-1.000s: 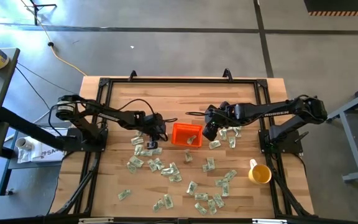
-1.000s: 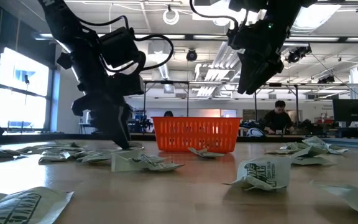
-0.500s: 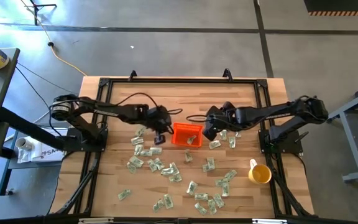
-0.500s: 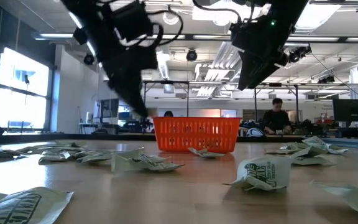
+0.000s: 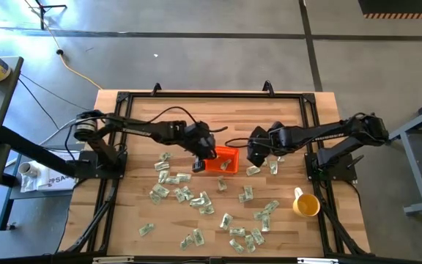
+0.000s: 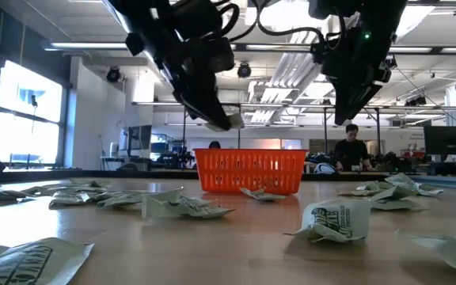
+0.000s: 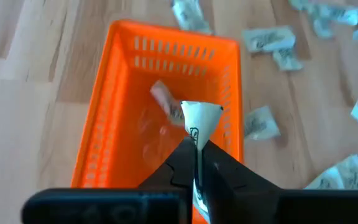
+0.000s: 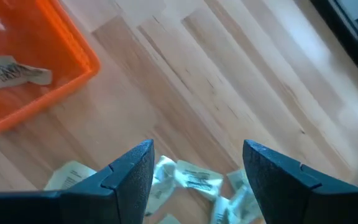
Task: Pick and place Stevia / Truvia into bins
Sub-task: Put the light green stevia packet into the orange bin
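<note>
orange bin (image 5: 224,159): one sachet inside (image 8: 12,73), mid-surface | left gripper (image 7: 196,151): above the bin, fingers pinched tight on a Truvia sachet (image 7: 199,119) sticking up between them | right gripper (image 8: 197,163): just beside bin, fingers spread wide, holding nothing, over loose sachets (image 8: 188,177) | remaining sachets scattered on surface (image 5: 152,117)

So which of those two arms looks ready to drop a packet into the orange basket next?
The left. Its gripper is shut on a sachet above the orange basket. The right gripper is open and empty, over loose sachets beside the basket.
</note>
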Action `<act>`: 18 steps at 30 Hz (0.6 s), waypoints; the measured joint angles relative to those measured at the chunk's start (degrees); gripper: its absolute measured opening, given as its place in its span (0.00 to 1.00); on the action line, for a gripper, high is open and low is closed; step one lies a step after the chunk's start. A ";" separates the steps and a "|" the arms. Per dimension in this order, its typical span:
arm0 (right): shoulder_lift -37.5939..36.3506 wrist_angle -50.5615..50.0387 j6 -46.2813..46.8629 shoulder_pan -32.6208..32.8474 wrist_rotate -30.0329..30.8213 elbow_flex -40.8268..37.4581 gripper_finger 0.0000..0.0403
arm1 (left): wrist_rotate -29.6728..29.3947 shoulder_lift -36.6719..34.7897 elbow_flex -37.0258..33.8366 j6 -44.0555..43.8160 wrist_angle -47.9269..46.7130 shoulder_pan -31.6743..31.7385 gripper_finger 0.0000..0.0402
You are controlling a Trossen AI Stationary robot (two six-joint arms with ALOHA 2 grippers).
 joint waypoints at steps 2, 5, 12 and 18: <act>0.00 2.36 -0.04 0.00 -0.72 -0.94 0.59 | 0.37 0.69 0.00 -0.17 1.93 0.00 0.19; 0.00 4.79 -0.10 0.00 -2.64 -2.22 0.59 | 0.00 0.86 0.01 -0.45 4.17 0.01 0.23; 0.02 6.31 -1.42 0.07 -3.31 -3.12 0.59 | -6.75 0.78 0.04 -5.86 3.21 0.02 0.41; 0.04 6.29 -5.04 0.02 -3.65 -3.12 0.59 | -8.79 -3.50 0.04 -11.22 -14.09 0.02 0.52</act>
